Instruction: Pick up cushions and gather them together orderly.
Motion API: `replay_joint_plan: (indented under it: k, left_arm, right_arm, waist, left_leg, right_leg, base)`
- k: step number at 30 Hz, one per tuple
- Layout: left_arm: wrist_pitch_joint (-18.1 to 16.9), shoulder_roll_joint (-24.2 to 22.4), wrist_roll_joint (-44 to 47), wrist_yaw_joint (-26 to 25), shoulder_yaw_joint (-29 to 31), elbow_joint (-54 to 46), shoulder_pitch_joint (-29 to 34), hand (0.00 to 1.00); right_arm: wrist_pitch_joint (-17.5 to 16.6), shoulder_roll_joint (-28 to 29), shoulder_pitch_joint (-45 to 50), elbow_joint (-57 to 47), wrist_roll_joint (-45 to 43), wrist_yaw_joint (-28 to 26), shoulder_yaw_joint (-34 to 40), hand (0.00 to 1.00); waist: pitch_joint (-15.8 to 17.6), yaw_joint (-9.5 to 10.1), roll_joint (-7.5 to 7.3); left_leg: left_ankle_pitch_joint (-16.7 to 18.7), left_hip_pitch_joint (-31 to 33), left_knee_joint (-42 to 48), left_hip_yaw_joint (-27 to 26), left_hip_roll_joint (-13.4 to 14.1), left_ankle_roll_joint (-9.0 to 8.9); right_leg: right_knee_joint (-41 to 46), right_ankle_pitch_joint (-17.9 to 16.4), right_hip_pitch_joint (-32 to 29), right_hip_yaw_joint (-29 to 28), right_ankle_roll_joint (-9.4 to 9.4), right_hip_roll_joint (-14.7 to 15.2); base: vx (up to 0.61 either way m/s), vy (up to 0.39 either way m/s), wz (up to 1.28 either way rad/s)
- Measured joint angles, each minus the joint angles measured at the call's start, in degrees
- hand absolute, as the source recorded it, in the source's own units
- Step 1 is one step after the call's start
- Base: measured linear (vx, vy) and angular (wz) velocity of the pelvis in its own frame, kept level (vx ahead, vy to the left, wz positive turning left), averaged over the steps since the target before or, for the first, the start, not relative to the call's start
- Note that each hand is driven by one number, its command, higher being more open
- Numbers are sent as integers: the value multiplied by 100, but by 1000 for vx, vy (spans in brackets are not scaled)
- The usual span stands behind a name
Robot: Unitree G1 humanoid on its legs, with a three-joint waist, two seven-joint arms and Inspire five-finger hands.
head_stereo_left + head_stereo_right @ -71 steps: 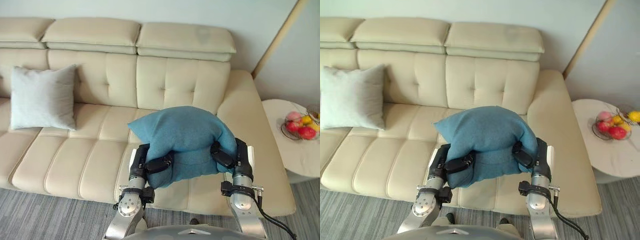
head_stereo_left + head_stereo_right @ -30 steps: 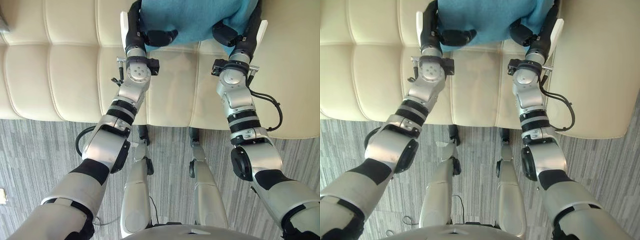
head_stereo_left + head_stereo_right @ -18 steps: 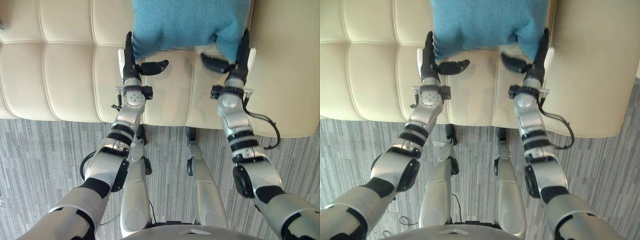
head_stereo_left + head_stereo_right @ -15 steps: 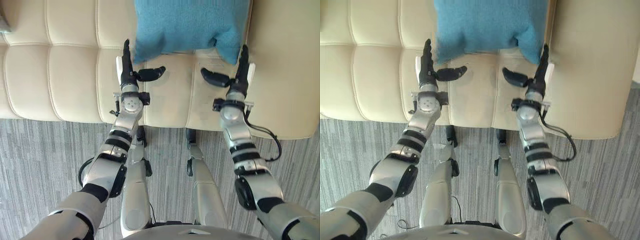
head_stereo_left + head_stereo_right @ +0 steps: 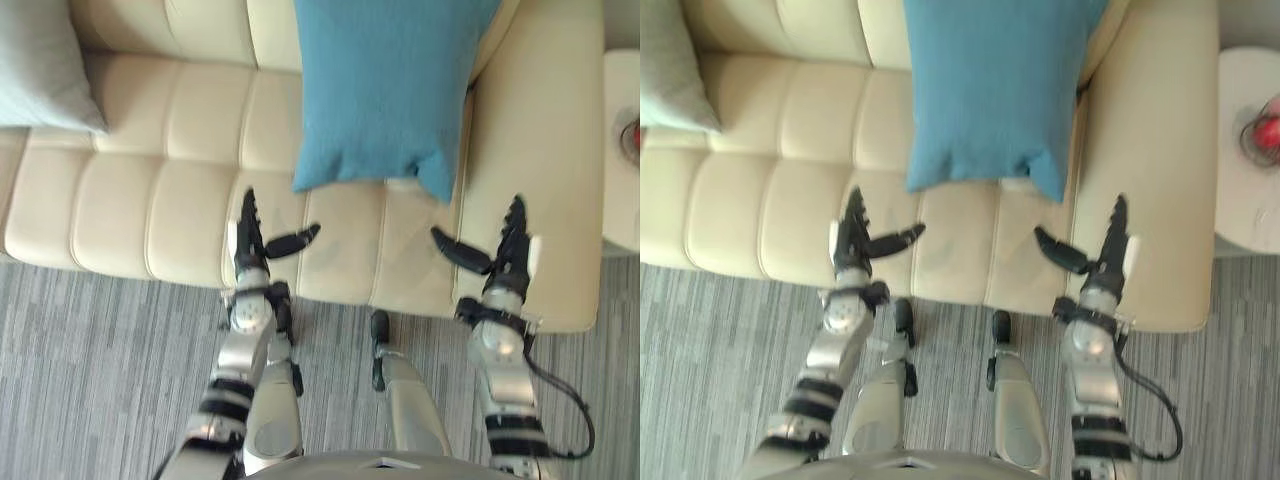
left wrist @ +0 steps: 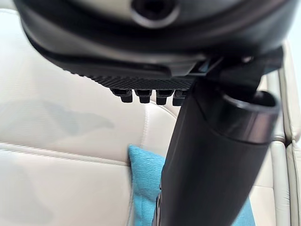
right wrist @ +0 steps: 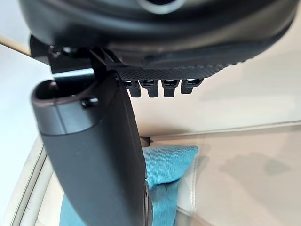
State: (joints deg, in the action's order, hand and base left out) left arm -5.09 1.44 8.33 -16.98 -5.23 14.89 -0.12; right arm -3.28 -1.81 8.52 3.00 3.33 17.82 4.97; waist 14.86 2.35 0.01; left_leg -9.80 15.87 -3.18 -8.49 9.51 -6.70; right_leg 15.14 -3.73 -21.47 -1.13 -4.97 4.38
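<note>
Blue cushion (image 5: 385, 90) lies on the sofa (image 5: 150, 200), right seat, long axis front-to-back, far end against the backrest. Left hand (image 5: 249, 258) and right hand (image 5: 506, 272) spread wide, empty, near its front edge.

Left hand (image 5: 248, 243) and right hand (image 5: 509, 256), fingers straight, thumbs spread inward.

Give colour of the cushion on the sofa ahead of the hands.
Plain teal-blue cushion, no pattern; shows best in the left eye view.
</note>
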Motion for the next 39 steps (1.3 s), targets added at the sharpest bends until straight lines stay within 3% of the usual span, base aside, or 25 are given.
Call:
replay_joint_plan:
  k: [3,8,14,23,27,29,30,31,32,33,35,36,37,38,39]
  left_arm:
    - [7,-77,-3,290,23,373,644,100]
    - [37,-129,-237,658,403,1695,767,100]
    - [89,-51,-561,734,902,3134,786,100]
    - [149,30,-893,790,1117,3667,712,100]
    - [147,107,-892,799,1115,3725,374,100]
    - [148,84,-894,807,1121,3715,231,100]
    - [148,49,-898,814,1123,3710,131,100]
    - [148,54,-901,825,1104,3650,99,100]
    - [140,64,-901,824,1106,3562,115,100]
    - [143,131,-902,828,1136,3491,141,100]
    - [152,96,-908,826,1142,3494,167,100]
    - [149,-13,-903,828,1137,3475,195,100]
    - [126,-11,-913,830,1139,3465,197,100]
    - [149,17,-913,829,1130,3479,165,100]
    - [194,-15,-910,825,1100,3546,44,100]
  right_arm:
    - [-34,114,377,938,6,-356,-166,100]
    - [6,234,378,2464,14,-674,-170,100]
    - [6,269,330,3787,-4,-785,116,100]
    - [43,222,183,4516,-115,-818,534,100]
    - [71,313,-137,4523,-115,-814,502,100]
    - [70,306,-305,4508,-115,-797,501,100]
    - [80,318,-379,4509,-119,-769,509,100]
    - [96,334,-299,4523,-118,-767,508,100]
    - [100,363,-227,4579,-118,-768,506,100]
    - [95,380,-244,4681,-117,-772,512,100]
    - [90,392,-285,4708,-117,-769,518,100]
    - [87,308,-303,4719,-124,-749,553,100]
    - [87,325,-350,4730,-120,-731,539,100]
    - [79,366,-397,4721,-123,-721,538,100]
    - [95,334,-526,4790,-123,-713,537,100]
  waist:
    - [-466,26,-2]
    - [-872,33,56]
    - [-1316,38,28]
    - [-1339,41,-59]
    - [-1212,56,-212]
    - [-1152,84,-213]
    - [-1043,80,-162]
    - [-1035,80,-212]
    - [-1067,82,-268]
    - [-1081,81,-390]
    - [-1123,162,-317]
    - [-1193,366,-178]
    - [-1146,425,-251]
    - [-1118,410,-346]
    - [-982,388,-236]
  left_leg:
    - [198,-265,126,20,2,-23]
    - [295,-686,98,23,7,-50]
    - [355,-1021,-61,-59,5,-70]
    - [467,-1387,-89,-581,28,-100]
    - [910,-772,903,-865,260,-64]
    - [1072,-525,1255,-1004,472,125]
    - [1069,-494,1321,-1040,522,111]
    - [1069,-503,1404,-963,507,114]
    - [1070,-497,1483,-848,484,113]
    - [1046,-449,1606,-758,411,76]
    - [1034,-297,1587,-657,429,68]
    - [873,-200,1409,-592,437,232]
    - [733,-145,1380,-653,403,68]
    - [670,-62,1417,-634,294,133]
    - [543,102,1432,-497,322,110]
  right_leg:
    - [-53,-136,366,69,13,21]
    - [-340,-133,901,132,7,24]
    - [-784,-7,1333,100,-37,13]
    - [-1063,262,1510,-386,-75,-35]
    - [-856,599,1026,-420,-42,-149]
    - [-966,910,881,-136,-39,-199]
    - [-22,368,627,273,216,-131]
    - [1401,-306,441,655,261,31]
    - [2358,-591,484,847,114,173]
    - [2582,-604,498,908,-29,232]
    - [2059,-596,590,970,-47,82]
    - [1263,-786,933,939,-81,-132]
    - [1360,-1019,991,943,128,-47]
    - [1150,-1174,1060,904,176,-13]
    - [749,-1127,1160,973,303,-155]
  base:
    - [80,-15,5]
    - [32,11,2]
    - [19,20,-5]
    - [8,35,-29]
    - [-115,10,-58]
    - [-208,-16,-51]
    - [-209,-60,-14]
    - [-140,-98,21]
    - [-117,-188,44]
    - [-96,-183,31]
    - [-89,-97,-7]
    - [-83,-42,-38]
    - [-112,-72,-25]
    - [-153,-116,15]
    - [-200,-104,41]
